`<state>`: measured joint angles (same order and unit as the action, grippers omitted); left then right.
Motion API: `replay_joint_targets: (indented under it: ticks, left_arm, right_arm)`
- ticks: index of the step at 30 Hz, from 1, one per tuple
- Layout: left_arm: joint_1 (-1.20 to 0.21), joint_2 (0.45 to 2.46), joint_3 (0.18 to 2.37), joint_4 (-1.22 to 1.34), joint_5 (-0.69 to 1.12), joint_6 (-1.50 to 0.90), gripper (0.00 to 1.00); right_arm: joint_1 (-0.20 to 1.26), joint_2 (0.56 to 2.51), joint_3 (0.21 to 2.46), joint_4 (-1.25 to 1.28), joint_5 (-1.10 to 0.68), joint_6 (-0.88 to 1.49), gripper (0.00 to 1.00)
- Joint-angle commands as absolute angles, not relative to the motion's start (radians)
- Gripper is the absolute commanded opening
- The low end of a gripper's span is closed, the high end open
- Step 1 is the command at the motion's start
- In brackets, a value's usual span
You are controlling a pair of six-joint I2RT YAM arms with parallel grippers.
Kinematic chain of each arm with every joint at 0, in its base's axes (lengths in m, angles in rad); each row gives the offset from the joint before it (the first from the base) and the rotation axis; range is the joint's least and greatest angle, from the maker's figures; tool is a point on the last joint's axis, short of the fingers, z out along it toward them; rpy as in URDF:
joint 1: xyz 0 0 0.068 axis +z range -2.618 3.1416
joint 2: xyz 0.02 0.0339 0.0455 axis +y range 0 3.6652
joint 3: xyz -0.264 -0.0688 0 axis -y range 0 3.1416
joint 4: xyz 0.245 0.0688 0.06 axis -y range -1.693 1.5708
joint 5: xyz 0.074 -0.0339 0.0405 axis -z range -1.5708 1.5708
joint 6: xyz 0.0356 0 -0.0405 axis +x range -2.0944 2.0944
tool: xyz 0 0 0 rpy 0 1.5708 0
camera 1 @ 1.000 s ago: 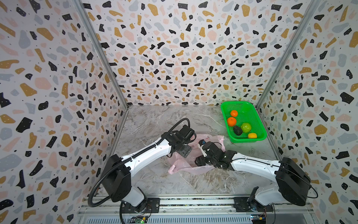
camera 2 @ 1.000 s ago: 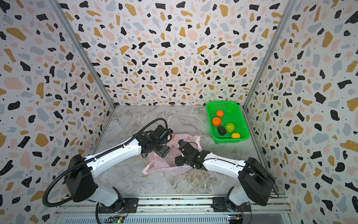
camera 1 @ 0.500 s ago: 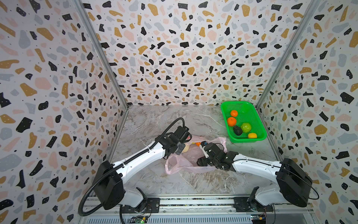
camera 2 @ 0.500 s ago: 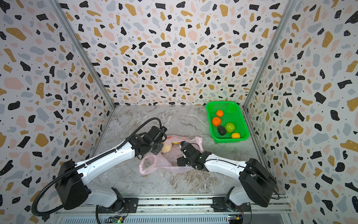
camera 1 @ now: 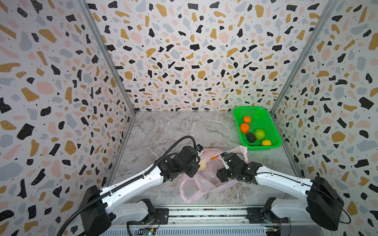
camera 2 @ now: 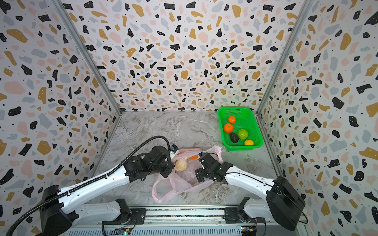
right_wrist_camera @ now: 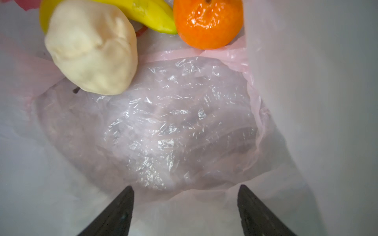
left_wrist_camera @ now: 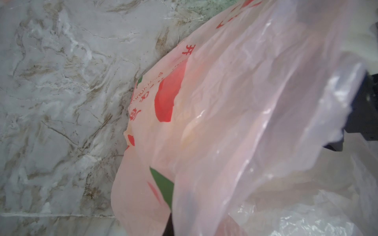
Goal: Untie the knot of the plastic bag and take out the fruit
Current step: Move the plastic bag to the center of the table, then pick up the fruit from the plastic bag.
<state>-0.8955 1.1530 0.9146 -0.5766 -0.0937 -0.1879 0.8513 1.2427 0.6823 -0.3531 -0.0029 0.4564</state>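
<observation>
The pink plastic bag (camera 1: pixel 192 190) lies open on the marble floor between both arms, and the knot shows in no view. Fruit lies in its mouth: a pale bumpy one (camera 1: pixel 202 165), a tangerine (right_wrist_camera: pixel 208 22) and a banana (right_wrist_camera: pixel 151 16). My left gripper (camera 1: pixel 194 169) sits right beside the pale fruit. Pink film (left_wrist_camera: pixel 225 122) drapes over its jaws and hides them, and it is shut on the bag's edge. My right gripper (right_wrist_camera: pixel 185 187) is inside the bag mouth, open, with only film between its fingers (right_wrist_camera: pixel 114 212).
A green basket (camera 1: pixel 255 111) stands at the back right against the wall. It holds two tangerines, a green round fruit, an avocado and a yellow fruit. Patterned walls close in three sides. A rail runs along the front.
My left gripper has pulled back to the left side of the bag and shut. The bag mouth has spread open, and the pale fruit has come into sight. The right gripper has moved a little to the right.
</observation>
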Motion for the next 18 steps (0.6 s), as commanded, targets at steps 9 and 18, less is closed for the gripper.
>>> replay_joint_targets:
  ticks: [9, 18]
  left_arm:
    - [-0.899, 1.12, 0.868, -0.496, -0.078, -0.219, 0.0]
    - [-0.9, 1.083, 0.862, -0.487, -0.089, -0.224, 0.0]
  right_arm:
    - [0.909, 1.375, 0.93, -0.316, -0.124, 0.402, 0.9]
    - [0.919, 1.524, 0.98, -0.261, -0.047, 0.401, 0.93]
